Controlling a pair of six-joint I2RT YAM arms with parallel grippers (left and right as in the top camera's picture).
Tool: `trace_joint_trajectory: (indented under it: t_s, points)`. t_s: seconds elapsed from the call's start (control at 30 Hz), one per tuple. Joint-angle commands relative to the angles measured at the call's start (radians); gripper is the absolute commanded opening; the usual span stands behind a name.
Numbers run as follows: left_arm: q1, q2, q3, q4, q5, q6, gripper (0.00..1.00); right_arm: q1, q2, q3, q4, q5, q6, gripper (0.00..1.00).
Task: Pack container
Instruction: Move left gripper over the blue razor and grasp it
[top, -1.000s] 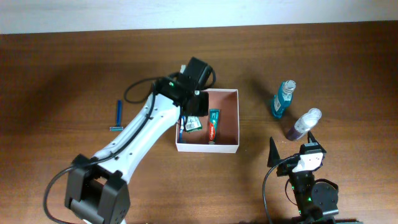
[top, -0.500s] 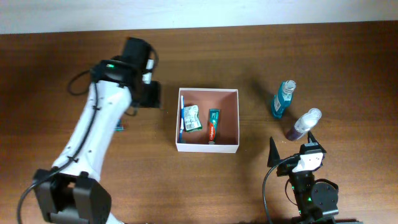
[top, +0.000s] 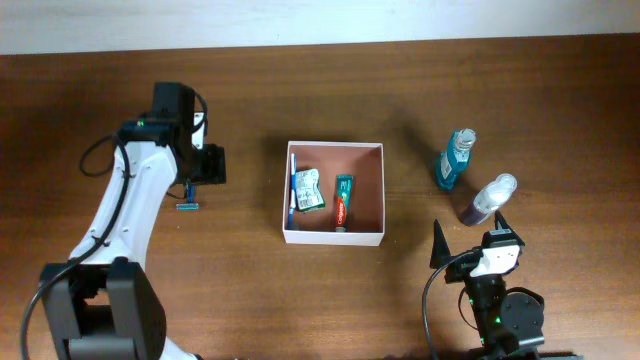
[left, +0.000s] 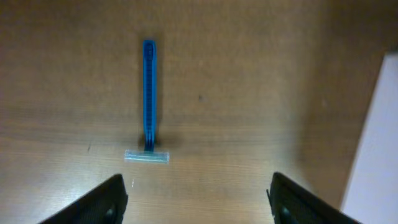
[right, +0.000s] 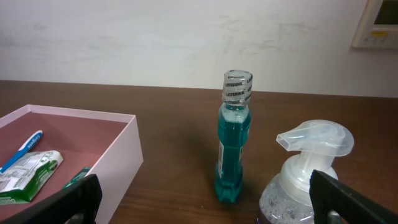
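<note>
The container (top: 333, 238), a white-walled square box with a pinkish inside, sits mid-table. In it lie a toothpaste tube (top: 342, 200), a green packet (top: 308, 190) and a blue toothbrush (top: 292, 185). A blue razor (left: 148, 99) lies on the table to its left. My left gripper (left: 198, 186) hovers just beside the razor, open and empty. Part of the razor (top: 187, 203) shows under it from overhead. Near the front edge my right gripper (right: 205, 186) is open and empty, facing a teal mouthwash bottle (right: 233, 149) and a clear pump bottle (right: 308, 168).
The mouthwash bottle (top: 455, 160) and pump bottle (top: 488, 198) stand upright right of the container. The container's white wall (left: 379, 143) shows at the right of the left wrist view. A pale wall runs along the table's far edge.
My left arm has swung left from above the container to over the razor, and its jaws have opened. The green packet now lies in the container. The right arm has not moved.
</note>
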Motion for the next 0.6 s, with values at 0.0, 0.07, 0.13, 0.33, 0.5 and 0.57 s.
trace_joint_trajectory:
  t_s: [0.0, 0.07, 0.13, 0.33, 0.5, 0.57]
  points:
    - [0.023, -0.019, -0.146, 0.150, 0.000, 0.032, 0.75, -0.008, -0.007, -0.008, -0.004, -0.002, -0.006, 0.98]
    - [0.028, -0.016, -0.182, 0.195, 0.000, 0.050, 0.75, -0.008, -0.007, -0.008, -0.004, -0.002, -0.006, 0.98]
    - [0.034, -0.015, -0.227, 0.256, 0.000, 0.091, 0.74, -0.008, -0.007, -0.008, -0.004, -0.002, -0.006, 0.98]
    - [0.037, -0.012, -0.315, 0.381, 0.001, 0.179, 0.75, -0.008, -0.007, -0.008, -0.004, -0.002, -0.006, 0.98]
    - [0.063, 0.005, -0.346, 0.432, 0.002, 0.188, 0.76, -0.008, -0.007, -0.008, -0.004, -0.002, -0.006, 0.98]
    - [0.078, 0.015, -0.347, 0.447, 0.005, 0.189, 0.76, -0.008, -0.007, -0.008, -0.004, -0.002, -0.006, 0.98]
